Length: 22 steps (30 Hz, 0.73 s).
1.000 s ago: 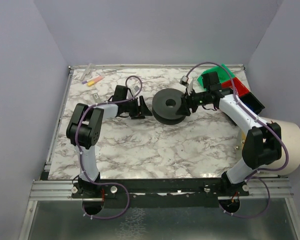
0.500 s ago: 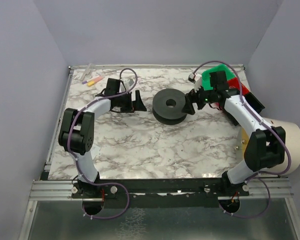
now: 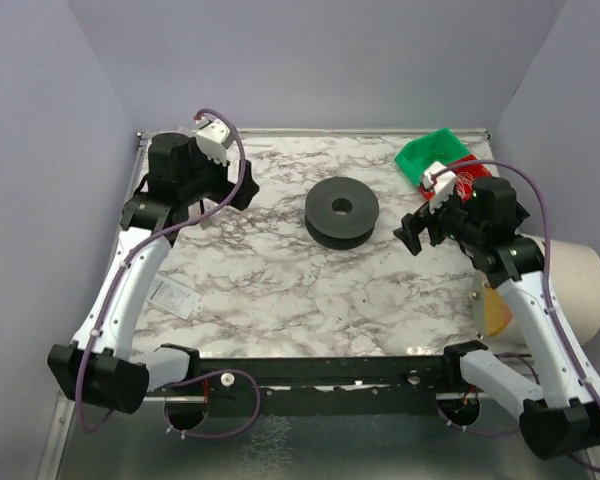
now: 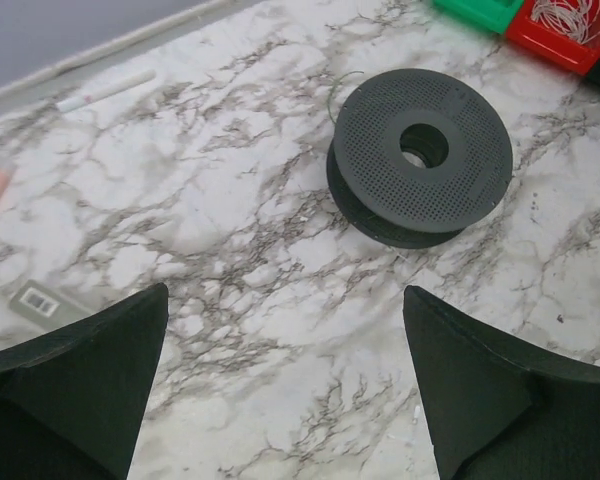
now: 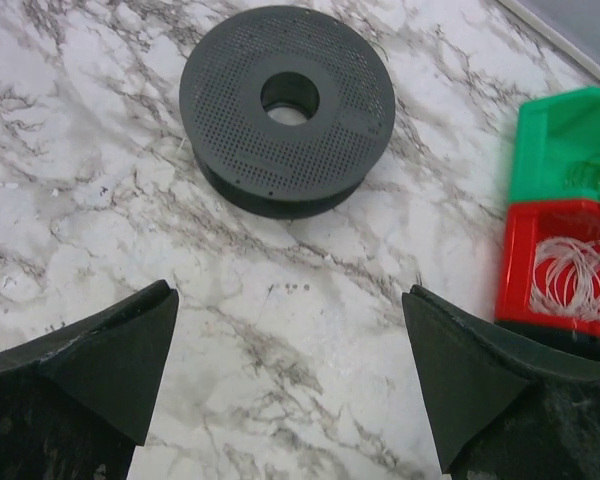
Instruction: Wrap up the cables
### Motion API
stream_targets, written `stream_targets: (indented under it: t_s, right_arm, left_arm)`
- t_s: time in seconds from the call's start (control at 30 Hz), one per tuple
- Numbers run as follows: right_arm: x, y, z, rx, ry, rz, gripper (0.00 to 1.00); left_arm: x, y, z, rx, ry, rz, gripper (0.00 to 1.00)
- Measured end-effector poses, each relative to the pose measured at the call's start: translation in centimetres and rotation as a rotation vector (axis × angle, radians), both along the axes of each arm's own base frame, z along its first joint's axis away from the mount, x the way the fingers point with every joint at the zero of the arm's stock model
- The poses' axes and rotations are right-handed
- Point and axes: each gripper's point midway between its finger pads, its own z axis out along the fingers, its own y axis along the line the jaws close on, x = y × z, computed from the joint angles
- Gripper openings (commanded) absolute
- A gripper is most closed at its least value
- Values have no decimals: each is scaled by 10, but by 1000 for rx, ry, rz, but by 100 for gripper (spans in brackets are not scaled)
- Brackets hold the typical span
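Note:
The cables (image 5: 578, 272) are hair-thin whitish loops lying in a red bin (image 5: 516, 262); they also show in the left wrist view's far right corner as cables (image 4: 572, 14). A black round spool (image 3: 341, 212) lies flat mid-table, seen as spool (image 4: 420, 155) and spool (image 5: 286, 108). My left gripper (image 3: 238, 192) hangs open above the table left of the spool, with nothing between the fingers of the gripper (image 4: 285, 300). My right gripper (image 3: 418, 232) is open and empty right of the spool, and bare marble shows between the fingers of the gripper (image 5: 288, 300).
A green bin (image 5: 565, 140) adjoins the red bin at the back right. A large white roll (image 3: 580, 290) stands off the table's right edge. A small label card (image 3: 175, 297) lies near left. A white pen (image 4: 105, 90) lies by the back edge.
Both grippers have opened wide and drawn back from the spool's sides. The left arm swung up to the far left; the right arm pulled back to the right.

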Motion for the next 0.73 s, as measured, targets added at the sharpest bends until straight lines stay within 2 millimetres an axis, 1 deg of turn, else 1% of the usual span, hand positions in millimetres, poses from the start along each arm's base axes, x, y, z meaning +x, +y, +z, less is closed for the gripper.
stream_targets:
  t_s: [0.07, 0.13, 0.2, 0.23, 0.3, 0.33, 0.37, 0.5, 0.57, 0.67, 0.73]
  right_arm:
    - [-20, -9, 1, 14, -37, -42, 100]
    - [-40, -19, 7, 37, -107, -94, 100]
    - [-56, -30, 22, 60, -193, -153, 100]
    - [-61, -36, 34, 79, -242, -187, 100]
    - [-67, -46, 55, 110, -334, -246, 100]
    - [-68, -50, 60, 121, -366, -271, 100]
    - [-69, -53, 60, 130, -380, -288, 100]
    - [-77, -56, 39, 129, -363, -304, 100]
    - [-80, -57, 35, 128, -362, -306, 100]
    - [-83, -60, 31, 126, -372, -321, 100]
    - [-82, -64, 28, 121, -374, -341, 100]
  left_arm:
    - [-15, 10, 18, 26, -74, 19, 99]
    - [-35, 21, 24, 57, -126, 37, 99]
    - [-52, 31, 24, 83, -154, 57, 99]
    - [-62, 37, 25, 97, -171, 72, 99]
    - [-74, 45, 24, 112, -190, 95, 99]
    - [-80, 50, 24, 122, -208, 107, 99]
    - [-85, 53, 22, 131, -215, 113, 99]
    - [-107, 60, 10, 155, -228, 115, 99]
    - [-115, 62, 2, 159, -223, 114, 99]
    - [-122, 64, -8, 156, -222, 119, 99]
    - [-125, 66, -19, 156, -208, 125, 99]
